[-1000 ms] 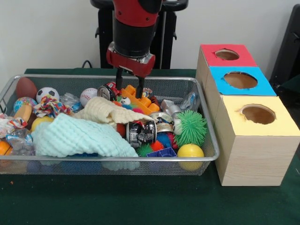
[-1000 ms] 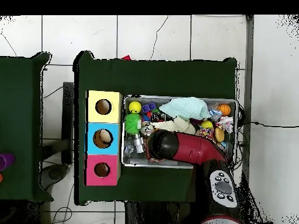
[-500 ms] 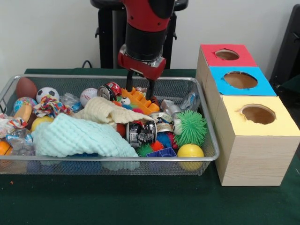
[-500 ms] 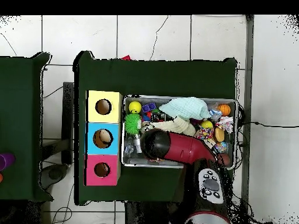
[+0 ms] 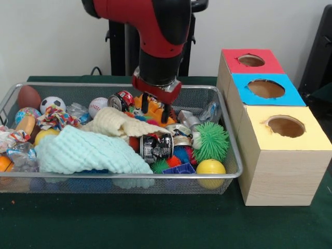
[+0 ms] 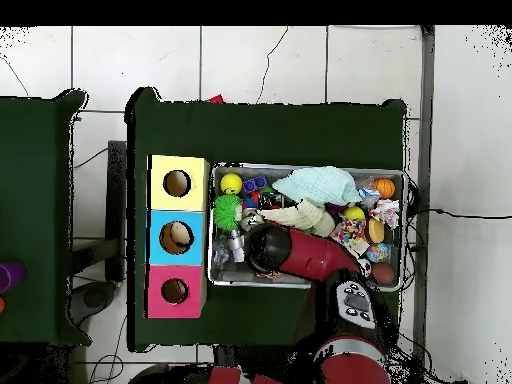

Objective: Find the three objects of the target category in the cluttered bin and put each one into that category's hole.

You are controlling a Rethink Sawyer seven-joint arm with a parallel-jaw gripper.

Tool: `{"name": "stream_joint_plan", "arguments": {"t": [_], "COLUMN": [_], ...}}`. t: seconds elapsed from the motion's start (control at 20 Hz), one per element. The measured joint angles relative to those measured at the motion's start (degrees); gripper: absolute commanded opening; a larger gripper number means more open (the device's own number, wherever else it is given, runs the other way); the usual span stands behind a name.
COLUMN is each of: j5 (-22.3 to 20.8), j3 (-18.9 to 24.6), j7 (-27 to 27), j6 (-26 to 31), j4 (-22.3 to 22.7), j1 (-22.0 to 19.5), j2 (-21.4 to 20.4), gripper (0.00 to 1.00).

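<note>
My gripper (image 5: pixel 155 109) is down in the wire bin (image 5: pixel 234 171), near its back middle. It is open, both fingers in front of an orange toy block (image 5: pixel 154 108), which I cannot tell if they touch. A red crushed can (image 5: pixel 121 99) lies just left of it and a black crushed can (image 5: pixel 155 147) in front. In the overhead view the red arm (image 6: pixel 300 252) covers the gripper. Beside the bin stand the red-topped box (image 5: pixel 231 62), the blue-topped box (image 5: pixel 293 96) and the yellow-topped box (image 5: pixel 311 137), each with a round hole.
The bin holds a mint cloth (image 5: pixel 83 152), a cream cloth (image 5: pixel 119 123), a green spiky ball (image 5: pixel 211 141), a yellow ball (image 5: pixel 210 168), a soccer ball (image 5: pixel 52 104), a baseball (image 5: pixel 97 106) and a brown football (image 5: pixel 28 96). From above, the boxes (image 6: pixel 177 237) stand left of the bin (image 6: pixel 305 283).
The gripper has moved a little to the right in the front view and come down, from above the bin's back part to right at the orange block.
</note>
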Motion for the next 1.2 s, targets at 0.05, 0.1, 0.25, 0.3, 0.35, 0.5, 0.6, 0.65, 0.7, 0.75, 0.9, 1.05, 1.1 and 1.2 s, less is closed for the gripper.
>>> {"name": "stream_joint_plan", "arguments": {"t": [0.05, 0.1, 0.25, 0.3, 0.35, 0.5, 0.6, 0.65, 0.7, 0.75, 0.9, 1.05, 1.1, 1.2], "j5": [0.1, 0.4, 1.0, 1.0, 1.0, 1.0, 1.0, 1.0, 0.9, 0.8, 0.0, -1.8, -2.2, -3.8], "j3": [0.0, 0.0, 0.1, 0.1, 0.2, 0.9, 1.9, 2.2, 2.8, 3.4, 5.2, 7.7, 8.2, 9.6], "j7": [0.0, 0.0, 0.0, 0.0, 0.0, 0.0, 0.0, 0.0, 0.0, 0.0, 0.0, 0.0, 0.0, 0.0], "j6": [-0.7, -1.9, -4.5, -5.0, -5.3, -5.9, -5.9, -5.9, -5.9, -5.9, -5.5, -3.9, -3.4, -1.7], "j4": [-0.1, -0.3, -0.8, -0.8, -0.9, -0.8, -0.9, -0.9, -0.9, -1.0, -1.5, -2.9, -3.3, -4.6], "j1": [-0.4, -1.0, -2.6, -3.0, -3.2, -4.7, -6.2, -6.8, -7.8, -8.7, -11.4, -15.3, -16.0, -18.4], "j2": [0.6, 1.0, 2.6, 3.0, 3.3, 4.3, 4.3, 4.3, 4.2, 4.0, 3.6, 3.3, 3.3, 3.3], "gripper": [1.0, 1.0, 1.0, 1.0, 1.0, 1.0, 1.0, 1.0, 1.0, 1.0, 1.0, 1.0, 1.0, 1.0]}}
